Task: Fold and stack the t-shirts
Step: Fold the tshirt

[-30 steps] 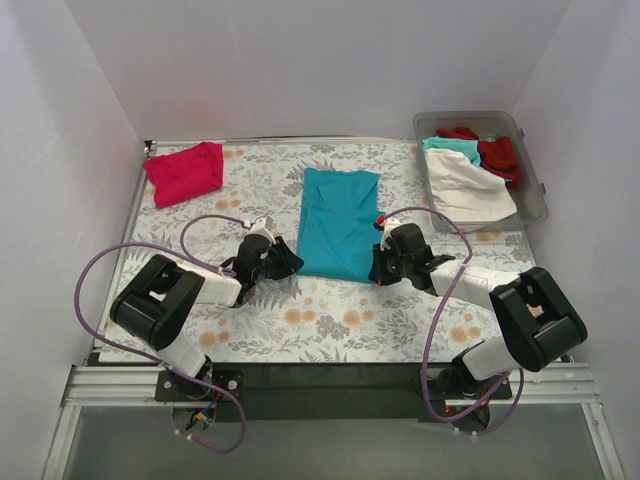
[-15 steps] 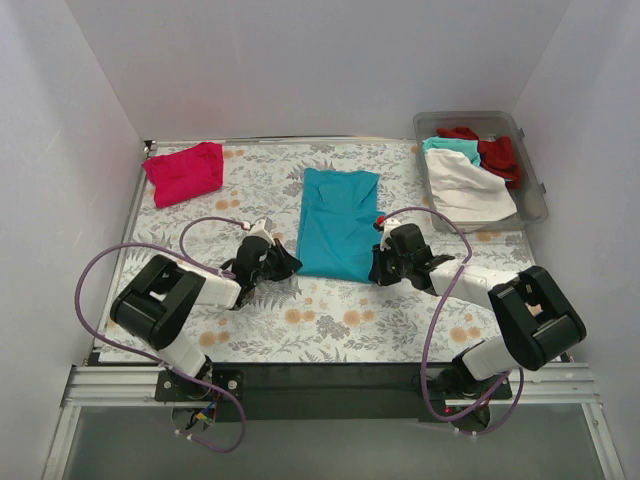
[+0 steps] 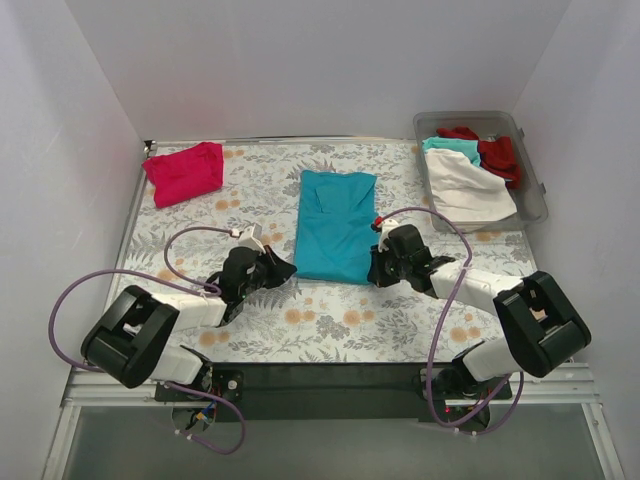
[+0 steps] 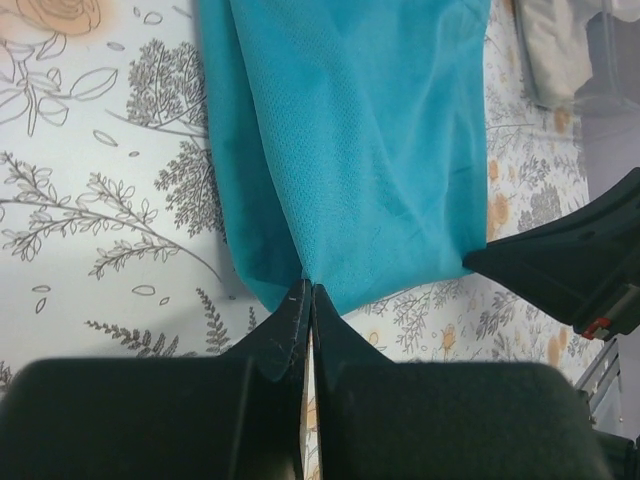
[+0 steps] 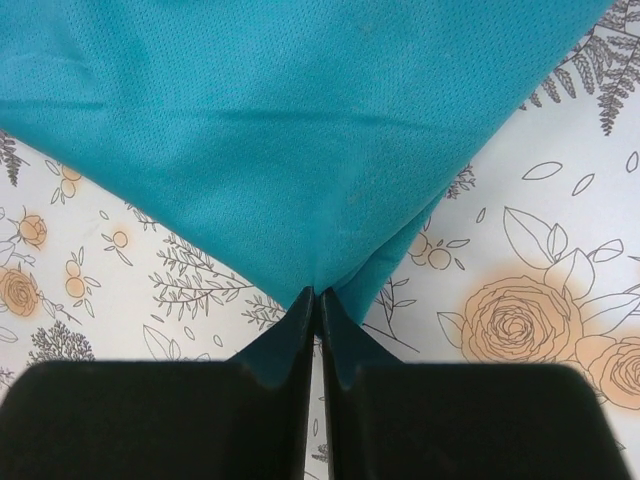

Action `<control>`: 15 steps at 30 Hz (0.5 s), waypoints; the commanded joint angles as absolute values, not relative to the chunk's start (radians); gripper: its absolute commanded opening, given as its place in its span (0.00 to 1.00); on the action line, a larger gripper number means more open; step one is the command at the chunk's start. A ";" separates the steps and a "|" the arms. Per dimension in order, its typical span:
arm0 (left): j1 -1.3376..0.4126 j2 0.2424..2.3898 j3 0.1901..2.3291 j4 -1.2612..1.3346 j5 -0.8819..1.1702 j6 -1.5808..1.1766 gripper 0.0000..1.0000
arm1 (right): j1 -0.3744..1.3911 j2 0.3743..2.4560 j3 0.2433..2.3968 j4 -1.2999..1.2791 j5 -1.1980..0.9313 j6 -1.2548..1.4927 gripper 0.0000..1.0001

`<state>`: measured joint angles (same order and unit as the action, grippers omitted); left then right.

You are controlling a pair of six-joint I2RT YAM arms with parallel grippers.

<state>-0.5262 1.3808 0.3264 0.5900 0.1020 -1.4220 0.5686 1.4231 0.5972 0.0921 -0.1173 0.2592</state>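
one pink tee (image 3: 185,172) lay folded well beyond and to the left of the left gripper (image 4: 307,287), and more tees waited in the bin (image 3: 470,116) far to the right of the right gripper (image 5: 320,292). the teal tee (image 3: 338,225) stretched away from both sets of fingertips as a long narrow panel, mostly smooth with a few soft creases. both grippers were pinched tight on its near corners, the cloth puckering at each tip. as i judged it, the crosswise fold and the stacking remained.

Lab test cell: white enclosure walls (image 3: 300,70), floral tabletop (image 3: 330,325), aluminium rail (image 3: 100,385).
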 commanded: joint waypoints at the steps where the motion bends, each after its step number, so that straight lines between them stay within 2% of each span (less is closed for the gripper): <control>1: -0.532 1.374 0.307 0.566 0.106 -1.425 0.00 | 0.583 1.397 0.591 0.064 -0.091 0.264 0.01; 8: -0.535 1.413 0.290 0.516 0.057 -1.448 0.00 | 0.606 1.390 0.571 0.032 -0.063 0.276 0.01; 13: -0.541 1.353 0.285 0.437 0.040 -1.450 0.00 | 0.607 1.344 0.555 0.011 -0.052 0.284 0.01; 14: -0.543 1.323 0.287 0.427 0.038 -1.451 0.01 | 0.610 1.332 0.552 0.006 -0.051 0.284 0.01; 15: -0.545 1.309 0.285 0.405 0.038 -1.454 0.07 | 0.611 1.307 0.549 0.002 -0.048 0.285 0.01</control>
<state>-0.5392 1.3808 0.2916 0.4740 0.0746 -1.4517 0.6048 1.3670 0.5636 0.0345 -0.0757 0.2760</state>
